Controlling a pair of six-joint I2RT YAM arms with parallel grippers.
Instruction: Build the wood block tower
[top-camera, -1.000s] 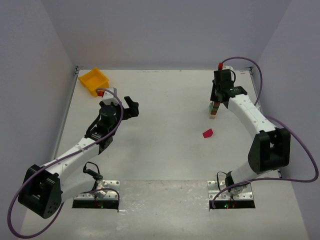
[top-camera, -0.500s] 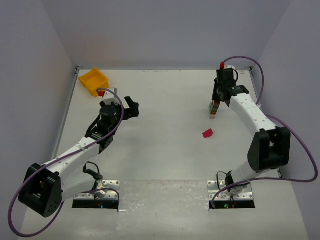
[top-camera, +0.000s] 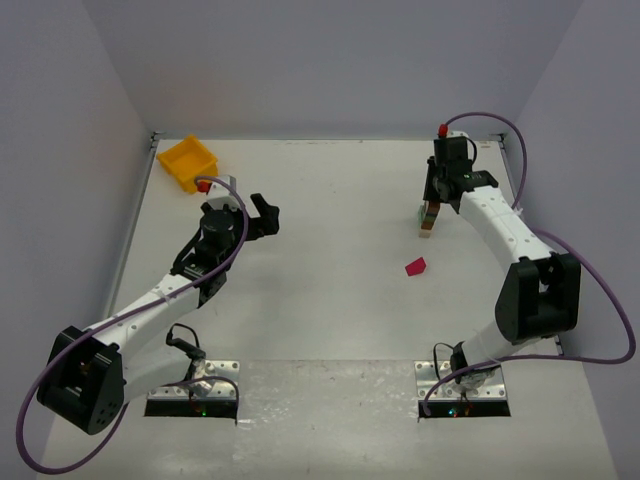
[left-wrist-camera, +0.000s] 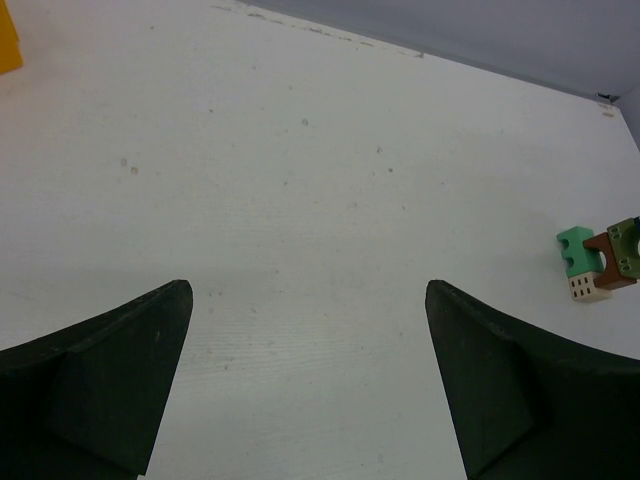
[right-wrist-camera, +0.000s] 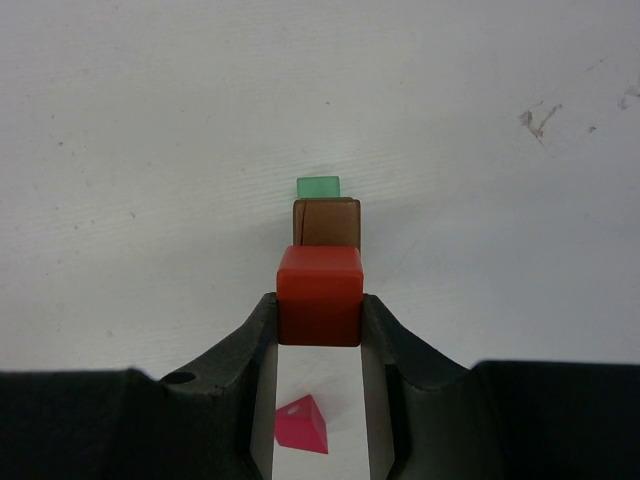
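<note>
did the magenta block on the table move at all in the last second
No. The magenta block lies in the same spot on the table, no nearer to or farther from the right arm's base plate than before.

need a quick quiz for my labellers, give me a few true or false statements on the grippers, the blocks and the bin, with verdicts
1. The right gripper is shut on the orange-red block. True.
2. The left gripper holds a block. False: its jaws stand wide open with nothing between them.
3. The magenta block sits on top of the tower. False: it lies alone on the table, apart from the tower and nearer the arm bases.
4. The yellow bin is at the far left corner of the table. True.
5. The brown block lies inside the yellow bin. False: it is directly beyond the orange-red block in the right wrist view.
</note>
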